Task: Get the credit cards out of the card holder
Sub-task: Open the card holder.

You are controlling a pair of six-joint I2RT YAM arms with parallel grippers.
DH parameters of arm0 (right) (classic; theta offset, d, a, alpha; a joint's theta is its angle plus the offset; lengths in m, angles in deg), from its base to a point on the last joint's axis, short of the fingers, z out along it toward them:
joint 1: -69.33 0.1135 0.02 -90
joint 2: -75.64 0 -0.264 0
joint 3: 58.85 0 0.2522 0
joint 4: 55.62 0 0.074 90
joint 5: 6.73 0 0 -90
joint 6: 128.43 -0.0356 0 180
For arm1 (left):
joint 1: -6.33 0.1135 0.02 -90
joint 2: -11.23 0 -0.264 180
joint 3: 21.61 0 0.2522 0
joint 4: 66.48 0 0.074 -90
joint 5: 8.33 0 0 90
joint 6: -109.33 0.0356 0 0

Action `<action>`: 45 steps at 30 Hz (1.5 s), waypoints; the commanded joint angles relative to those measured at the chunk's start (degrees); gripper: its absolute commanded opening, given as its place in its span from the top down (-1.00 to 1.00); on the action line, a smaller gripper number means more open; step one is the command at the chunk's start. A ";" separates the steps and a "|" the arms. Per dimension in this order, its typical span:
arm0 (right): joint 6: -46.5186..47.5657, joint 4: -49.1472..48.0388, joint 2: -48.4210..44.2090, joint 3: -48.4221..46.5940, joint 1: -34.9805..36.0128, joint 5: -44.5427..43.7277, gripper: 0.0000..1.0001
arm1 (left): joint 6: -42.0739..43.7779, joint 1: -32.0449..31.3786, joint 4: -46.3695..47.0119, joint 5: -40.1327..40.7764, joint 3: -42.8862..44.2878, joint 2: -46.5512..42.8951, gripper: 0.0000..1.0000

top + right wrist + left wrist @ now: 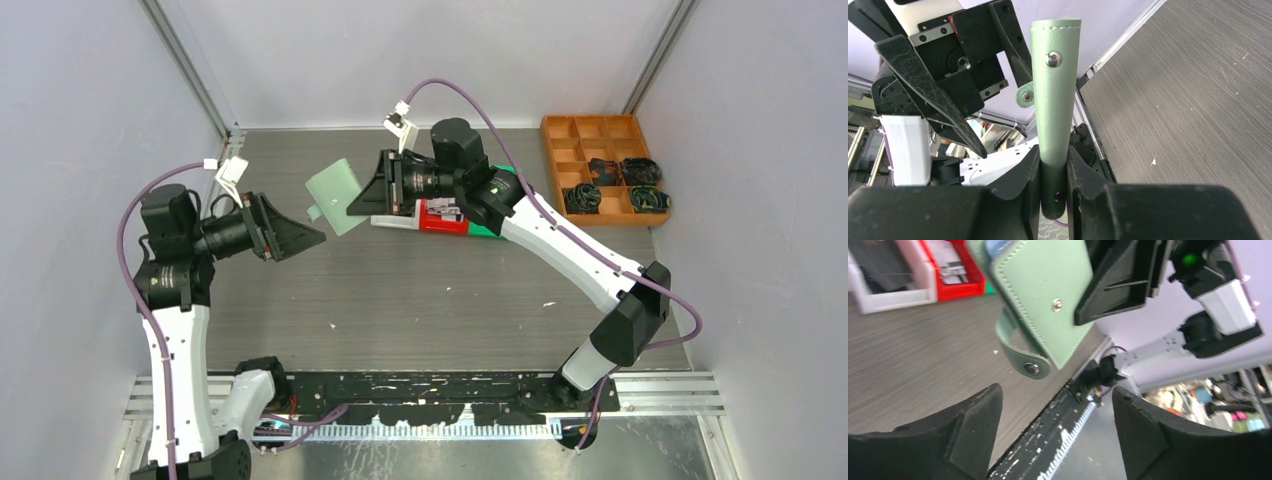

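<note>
The pale mint-green card holder [335, 195] is held in the air, folded shut, with its snap tab [1023, 357] hanging loose. My right gripper [1053, 157] is shut on the holder's lower edge [1053, 90]; in the top view this gripper [358, 203] sits at the holder's right side. My left gripper [1055, 395] is open and empty, a little in front of and below the holder [1040, 300]. In the top view the left gripper [312, 238] is just left of the holder and apart from it. The credit cards are inside the holder, with a blue card's edge showing.
White [888, 275], red [955, 270] and green plastic bins stand on the table behind the right gripper [440, 215]. An orange divided tray [600, 130] with black coiled cables is at the back right. A black rail [440, 385] runs along the near edge.
</note>
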 commanded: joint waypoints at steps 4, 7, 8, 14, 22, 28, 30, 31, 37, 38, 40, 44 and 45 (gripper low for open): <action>-0.94 -4.29 -2.95 -1.51 0.83 2.28 0.75 | 1.81 -0.16 3.11 16.48 0.67 -4.76 -0.72; -0.95 -4.17 -3.07 -1.60 0.92 3.18 0.75 | 3.35 -0.16 1.67 18.26 2.91 -3.93 -0.72; -0.95 -4.15 -3.21 -1.60 0.97 3.50 0.75 | 4.01 -0.17 1.40 19.05 3.30 -3.63 -0.71; -0.06 -3.19 -2.86 -2.87 2.68 4.64 0.76 | 0.12 -0.18 3.83 14.72 4.58 0.02 -0.60; 0.63 -2.47 -1.80 -3.96 4.18 4.93 0.76 | -4.05 -0.18 7.89 -0.32 2.18 0.82 -0.52; 0.34 -2.80 -1.82 -4.82 3.93 5.75 0.79 | 1.80 -0.20 1.84 -8.25 2.05 0.64 -0.25; -0.83 -4.08 -1.88 -4.32 3.47 6.44 0.80 | 0.81 -0.12 2.36 -11.47 2.93 1.06 -0.14; -1.46 -4.61 -1.91 -4.07 3.17 6.78 0.81 | 0.45 -0.12 2.72 -12.50 3.41 1.27 -0.10; -4.14 -7.79 -2.41 -2.85 2.27 8.22 0.81 | 0.35 -0.18 3.01 -13.78 4.93 1.84 0.32; -4.19 -7.91 -2.39 -2.77 2.22 8.50 0.81 | 0.35 -0.14 3.01 -13.78 5.10 1.92 0.38; -4.28 -8.00 -2.65 -2.53 1.93 8.81 0.81 | 0.35 -0.11 2.83 -13.80 5.44 1.95 0.42; -5.98 -10.04 -3.27 -1.34 0.49 9.81 0.81 | 0.35 -0.14 2.33 -14.50 6.02 1.70 0.45; -6.73 -10.89 -3.53 -0.81 0.13 10.06 0.81 | 0.35 -0.16 2.20 -14.78 6.24 1.59 0.46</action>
